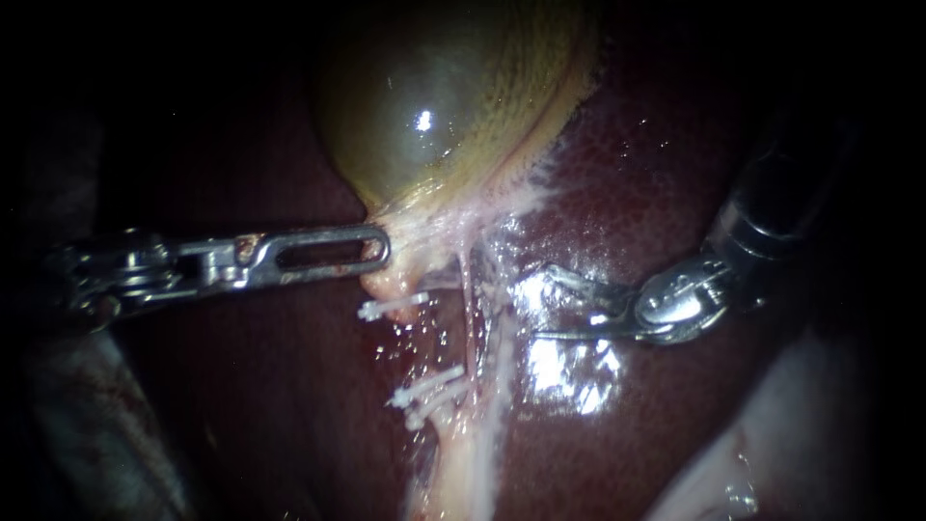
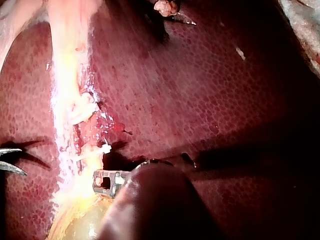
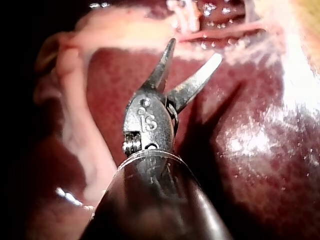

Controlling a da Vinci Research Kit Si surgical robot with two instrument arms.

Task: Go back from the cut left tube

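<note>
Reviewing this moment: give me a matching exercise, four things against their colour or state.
1 left instrument
2 right instrument
3 gallbladder
4 clips

A white, below the gallbladder
B jaws open, over the liver
C yellow-green, glossy
D jaws shut on the gallbladder's neck

Pairs: 1-D, 2-B, 3-C, 4-A

The liver [image 1: 675, 193] is wet, glossy and finely mottled, the gallbladder [image 1: 444, 106] smooth and shiny, the clips [image 1: 391, 307] a matt white that looks like plastic, and the left instrument [image 1: 378, 251] and right instrument [image 1: 546, 307] are bright polished metal.
</note>
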